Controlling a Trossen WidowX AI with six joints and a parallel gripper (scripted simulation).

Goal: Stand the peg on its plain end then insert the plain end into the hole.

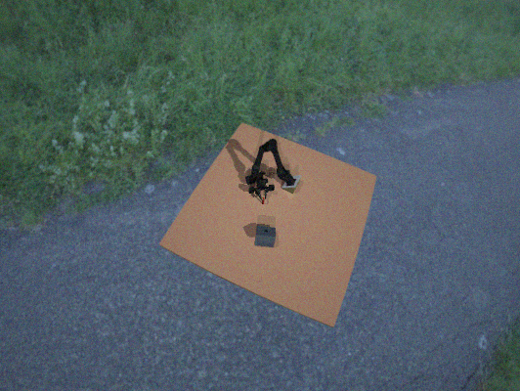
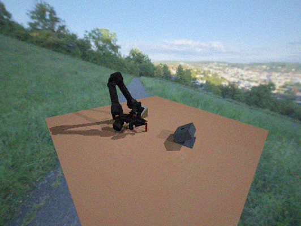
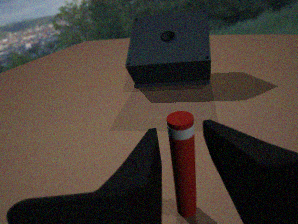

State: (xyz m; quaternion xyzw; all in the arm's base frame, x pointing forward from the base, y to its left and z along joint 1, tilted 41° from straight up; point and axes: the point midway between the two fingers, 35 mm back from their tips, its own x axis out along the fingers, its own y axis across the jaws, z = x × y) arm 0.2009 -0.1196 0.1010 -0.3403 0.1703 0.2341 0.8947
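The red peg [image 3: 183,172] [image 2: 146,127] [image 1: 263,198] stands upright on the orange table [image 3: 60,110] [image 2: 141,175] [image 1: 318,244], white band at the top and plain end down. My gripper [image 3: 180,131] [image 2: 142,124] [image 1: 260,195] is low at the table with one finger on each side of the peg. The fingers are open, and a gap shows between each finger and the peg. The dark sloped panel [image 3: 167,57] [image 2: 184,133] [image 1: 265,238] sits straight ahead beyond the peg, with its hole [image 3: 167,36] in the upper face.
The arm's grey base block [image 1: 292,185] [image 2: 144,111] stands behind the gripper. The table lies outdoors, with grass and a paved path around its edges.
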